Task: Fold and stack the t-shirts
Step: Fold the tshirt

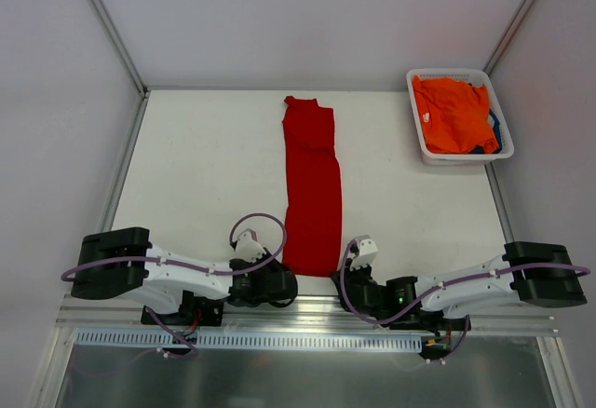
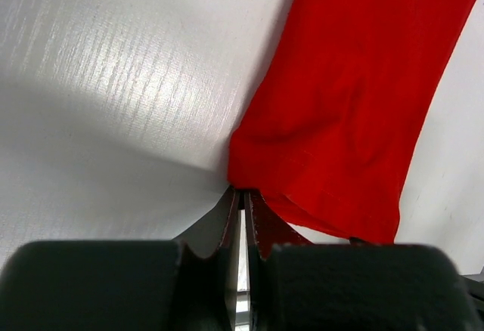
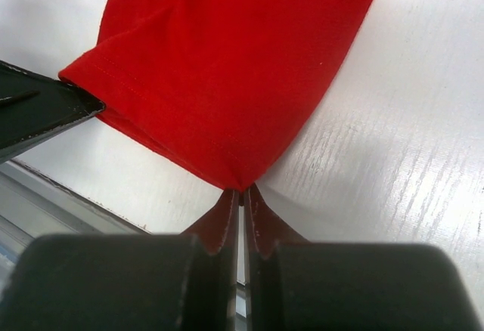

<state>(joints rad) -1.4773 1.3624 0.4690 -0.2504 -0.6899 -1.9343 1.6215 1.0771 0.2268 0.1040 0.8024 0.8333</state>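
The red t-shirt lies folded into a long narrow strip down the middle of the table, its near end at the front edge. My left gripper is shut on the strip's near left corner. My right gripper is shut on its near right corner. The orange t-shirt lies crumpled in the white basket at the back right. A bit of the dark blue shirt shows under it.
The table's front edge and metal rail run just below both grippers. Booth walls close in the left, back and right sides.
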